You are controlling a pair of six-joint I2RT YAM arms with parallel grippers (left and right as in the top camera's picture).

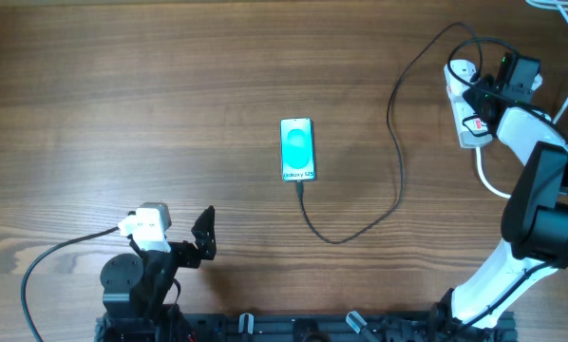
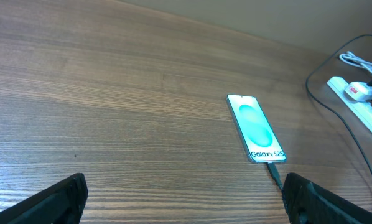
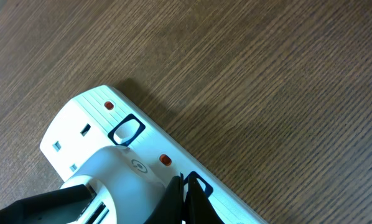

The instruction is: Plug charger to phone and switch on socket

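The phone [image 1: 296,149] lies flat mid-table with its cyan screen lit; it also shows in the left wrist view [image 2: 255,127]. The black charger cable [image 1: 398,180] is plugged into the phone's near short edge, loops right and runs up to the socket [image 1: 463,114], a white power strip at the far right. My right gripper [image 3: 186,185] is shut, with its tips down on a rocker switch [image 3: 199,184] of the strip [image 3: 80,118], beside a white adaptor [image 3: 120,180] and red marks. My left gripper [image 2: 186,202] is open and empty, held up near the front edge, short of the phone.
A thick white cord [image 1: 488,176] leaves the strip toward the right arm's base. More white cable [image 2: 360,62] lies behind the strip. A second switch [image 3: 126,130] sits farther along the strip. Bare wood lies between my left gripper and the phone.
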